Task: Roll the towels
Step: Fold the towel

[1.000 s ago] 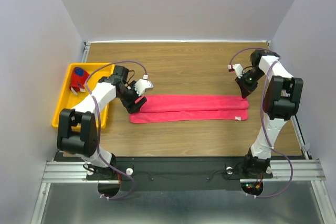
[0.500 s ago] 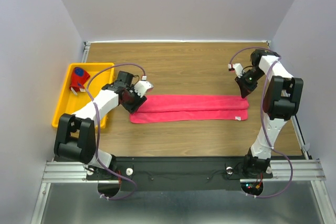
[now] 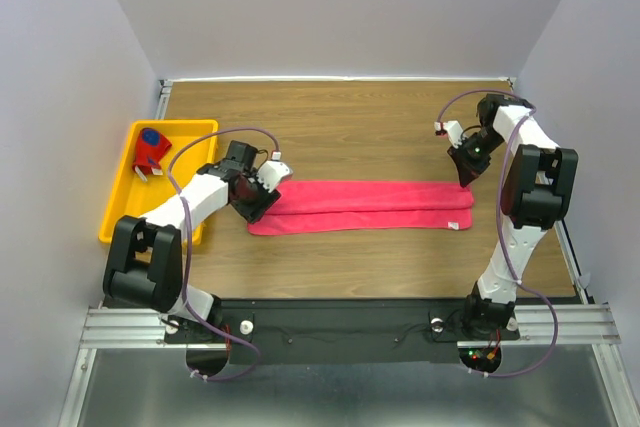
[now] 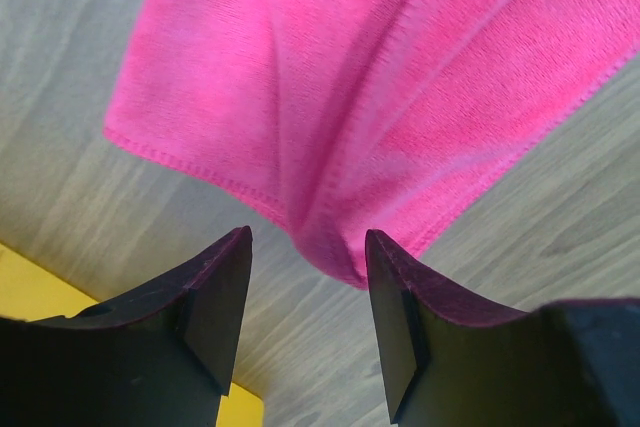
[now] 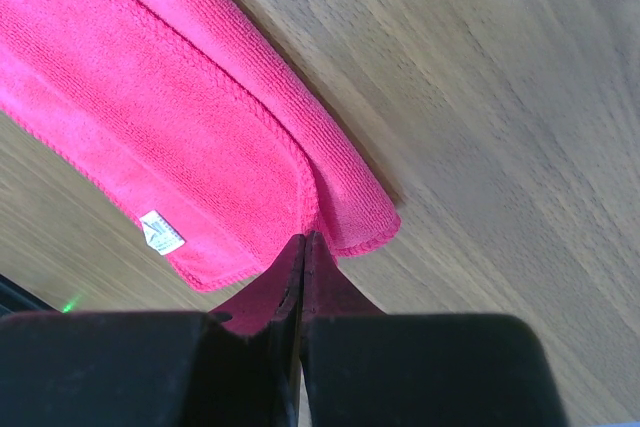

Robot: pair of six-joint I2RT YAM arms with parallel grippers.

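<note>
Room: pale lilac walls are closing in the bench behind the yellow plastic tray and on both sides of it.
Surface: a wood-grain table top is carrying the tray. It is looking smooth and hard, so cloth will probably be sliding on it.
Long towel: a pink-red cloth towel, folded into a long flat strip, is lying just right of the tray and stretching away from it.
Handling: it is judged to be light, soft and limp, with nothing breakable. The layers will likely be creeping apart unless rolled tight.
Hold: the short end nearest the tray is looking best, taken across its hemmed edge.
Left gripper: it is standing released, with jaws apart, straddling the towel corner nearest the tray.
Right gripper: it is clenched tight, with tips touching the towel end farthest from the tray. I cannot tell whether any cloth is nipped.
Small towel: a patterned red-and-navy towel is sitting inside the tray at its far end, looking already rolled.
</note>
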